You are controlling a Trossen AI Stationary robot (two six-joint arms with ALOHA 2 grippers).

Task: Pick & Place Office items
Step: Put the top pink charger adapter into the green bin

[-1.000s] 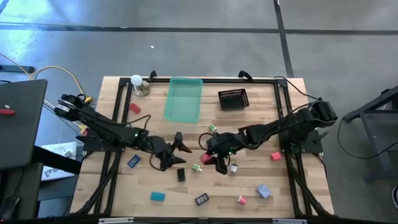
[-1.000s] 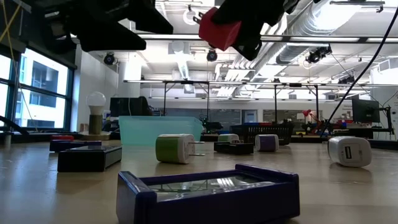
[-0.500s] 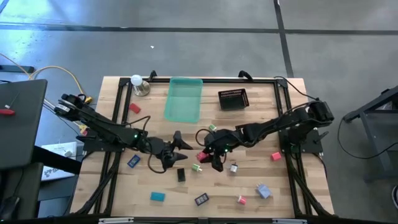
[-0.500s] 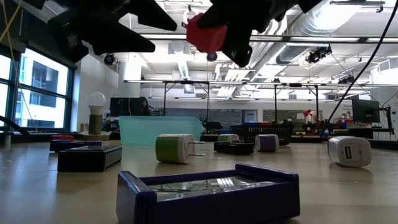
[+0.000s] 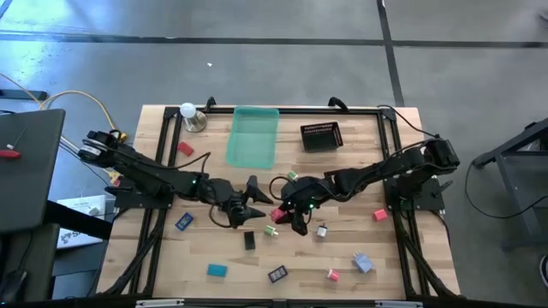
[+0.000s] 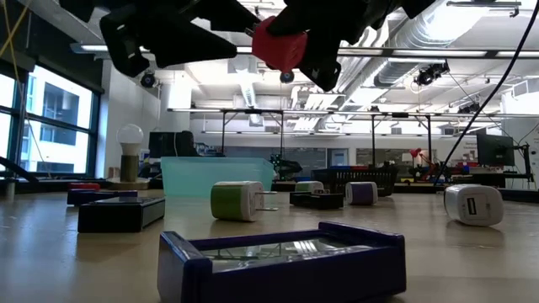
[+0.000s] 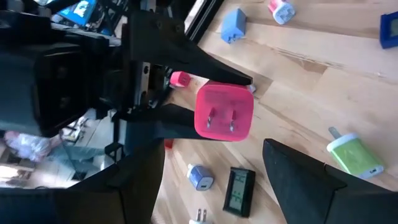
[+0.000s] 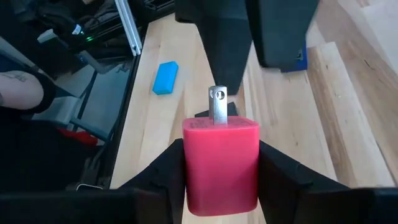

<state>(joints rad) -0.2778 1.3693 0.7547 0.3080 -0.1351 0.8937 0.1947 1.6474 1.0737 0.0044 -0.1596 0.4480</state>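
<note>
Over the table's middle, well off every edge, right gripper (image 5: 282, 213) pinches a pink charger block (image 8: 221, 163) by its sides, prongs pointing at left gripper (image 5: 253, 202), which hangs just beside w/ fingers (image 7: 305, 180) spread, not touching it. Other small pieces lie nearer the front edge.

A pink plug block (image 8: 221, 163), two metal prongs showing, was clamped above the middle of the desk (image 5: 360, 239). The other office items lay scattered on the desk: a red piece (image 5: 186, 148) near the left edge, a teal piece (image 5: 217, 270), a black piece (image 5: 249, 241) and a lavender piece (image 5: 363, 263) toward the front edge.
</note>
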